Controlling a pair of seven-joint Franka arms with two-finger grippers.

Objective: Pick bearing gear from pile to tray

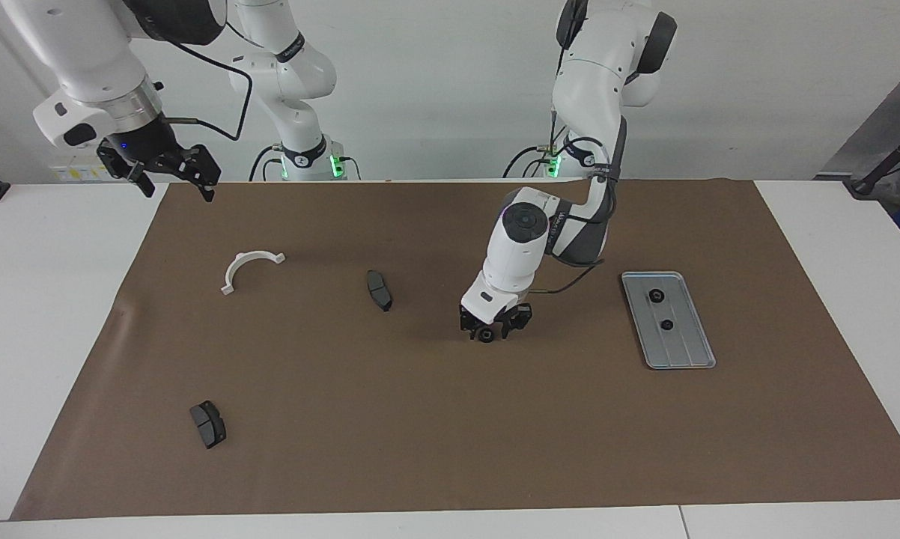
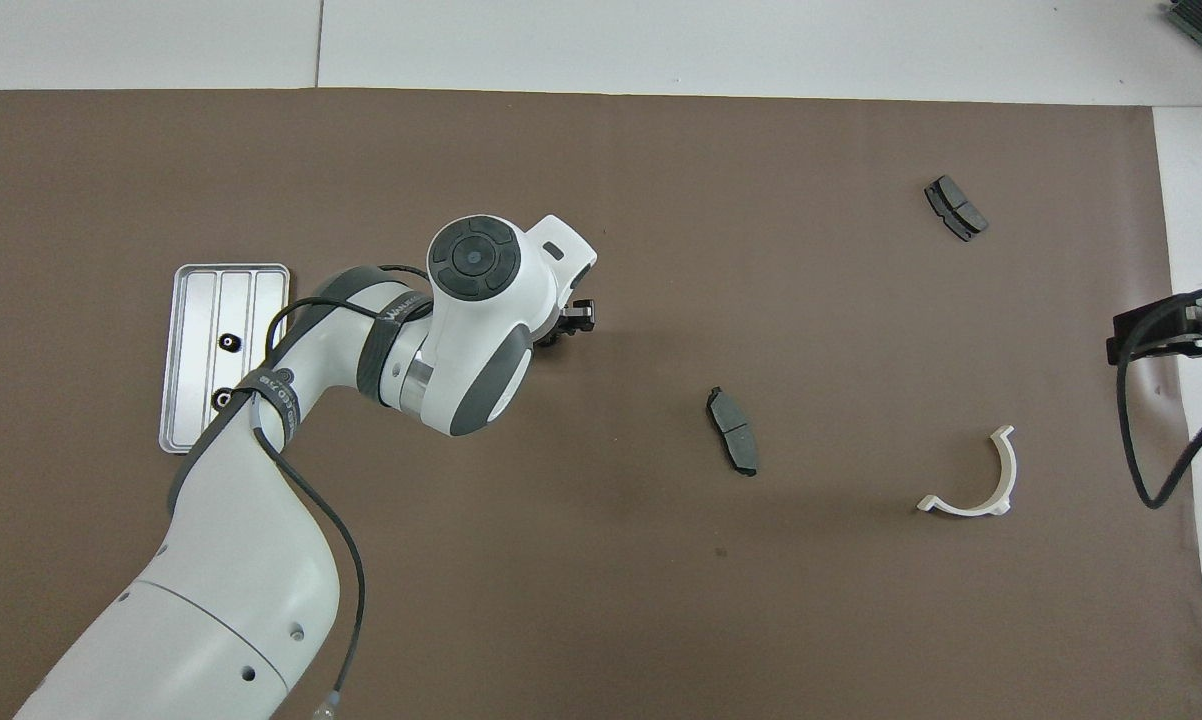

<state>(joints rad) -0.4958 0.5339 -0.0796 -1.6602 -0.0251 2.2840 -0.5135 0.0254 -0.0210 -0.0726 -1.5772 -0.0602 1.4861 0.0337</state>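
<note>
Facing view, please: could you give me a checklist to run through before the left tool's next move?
1. Left tool is down around the gear on the mat: ok.
2. Grip on that gear is secure: not yet.
3. Tray has bare room beside its two gears: ok.
4. Mat between the gear and the tray carries no other part: ok.
5. Right tool is open and waits, raised over the mat's corner at the right arm's end: ok.
</note>
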